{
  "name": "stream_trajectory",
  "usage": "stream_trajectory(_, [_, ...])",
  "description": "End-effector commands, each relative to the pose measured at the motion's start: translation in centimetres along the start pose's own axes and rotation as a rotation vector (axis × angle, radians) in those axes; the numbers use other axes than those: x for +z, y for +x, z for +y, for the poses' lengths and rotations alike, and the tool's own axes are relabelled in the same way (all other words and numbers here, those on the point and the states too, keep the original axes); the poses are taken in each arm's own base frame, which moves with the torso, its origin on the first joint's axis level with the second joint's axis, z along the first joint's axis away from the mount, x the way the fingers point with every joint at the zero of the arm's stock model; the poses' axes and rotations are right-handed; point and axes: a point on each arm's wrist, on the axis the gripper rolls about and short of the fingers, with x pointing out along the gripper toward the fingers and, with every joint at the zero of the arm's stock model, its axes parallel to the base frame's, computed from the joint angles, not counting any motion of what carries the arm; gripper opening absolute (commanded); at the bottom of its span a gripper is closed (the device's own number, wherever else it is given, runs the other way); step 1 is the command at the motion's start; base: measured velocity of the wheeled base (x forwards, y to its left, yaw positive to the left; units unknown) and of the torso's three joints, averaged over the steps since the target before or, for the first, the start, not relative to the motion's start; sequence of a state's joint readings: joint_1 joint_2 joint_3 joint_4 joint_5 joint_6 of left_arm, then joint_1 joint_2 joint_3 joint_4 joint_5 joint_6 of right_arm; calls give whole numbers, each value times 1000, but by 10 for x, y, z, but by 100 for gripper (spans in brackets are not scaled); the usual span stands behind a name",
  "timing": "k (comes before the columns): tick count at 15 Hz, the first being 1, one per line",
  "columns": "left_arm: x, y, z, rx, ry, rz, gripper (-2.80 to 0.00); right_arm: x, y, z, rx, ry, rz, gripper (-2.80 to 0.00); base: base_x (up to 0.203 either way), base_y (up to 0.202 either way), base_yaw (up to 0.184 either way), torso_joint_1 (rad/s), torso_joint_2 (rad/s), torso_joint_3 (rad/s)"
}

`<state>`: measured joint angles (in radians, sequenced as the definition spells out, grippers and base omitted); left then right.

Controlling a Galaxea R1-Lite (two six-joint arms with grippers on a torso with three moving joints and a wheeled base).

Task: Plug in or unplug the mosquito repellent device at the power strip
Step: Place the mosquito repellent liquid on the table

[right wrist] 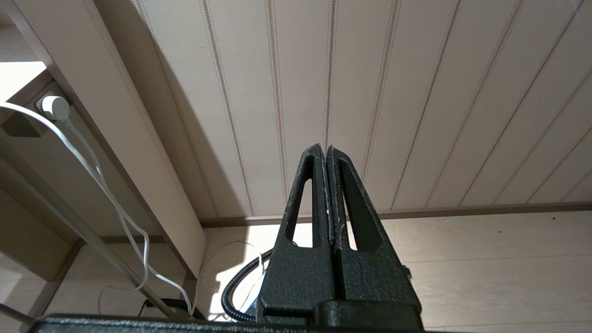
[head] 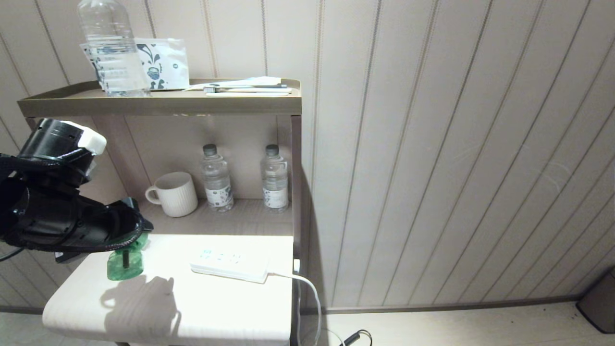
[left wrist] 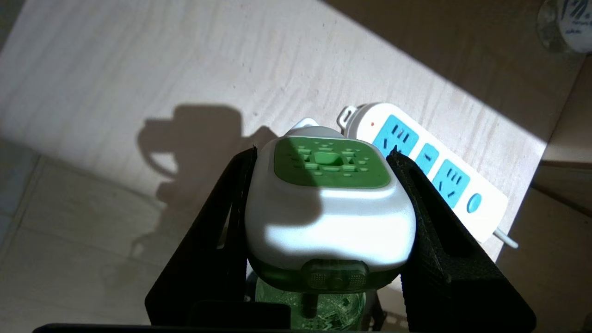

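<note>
The left gripper [left wrist: 323, 208] clamps the mosquito repellent device [left wrist: 323, 203] above the desk's [head: 168, 307] left edge, apart from the power strip [head: 230, 265] near the right edge; insertion remains. The right gripper [right wrist: 327, 159] is closed, empty.

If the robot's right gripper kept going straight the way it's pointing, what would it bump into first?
Probably the striped wall. The shut right gripper points at it with nothing in between, though how far away is unclear.
</note>
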<state>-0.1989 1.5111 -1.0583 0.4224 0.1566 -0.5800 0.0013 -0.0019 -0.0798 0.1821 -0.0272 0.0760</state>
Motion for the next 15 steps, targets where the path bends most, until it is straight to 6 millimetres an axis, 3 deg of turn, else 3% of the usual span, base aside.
stream_trajectory(1, [1, -6, 10, -16, 9, -73, -280, 0, 0, 0, 0, 1, 4, -280, 0, 0, 0, 0, 0, 0])
stream_trajectory(6, [-20, 0, 35, -42, 81, -216, -280, 0, 0, 0, 0, 1, 4, -280, 0, 0, 0, 0, 0, 0])
stream_trajectory(10, [-34, 0, 63, -61, 125, -498, -280, 0, 0, 0, 0, 1, 4, -280, 0, 0, 0, 0, 0, 0])
stream_trajectory(12, [-36, 9, 73, -61, 146, -636, -280, 0, 0, 0, 0, 1, 4, -280, 0, 0, 0, 0, 0, 0])
stream_trajectory(15, [-35, 43, 76, -65, 172, -746, -280, 0, 0, 0, 0, 1, 4, -280, 0, 0, 0, 0, 0, 0])
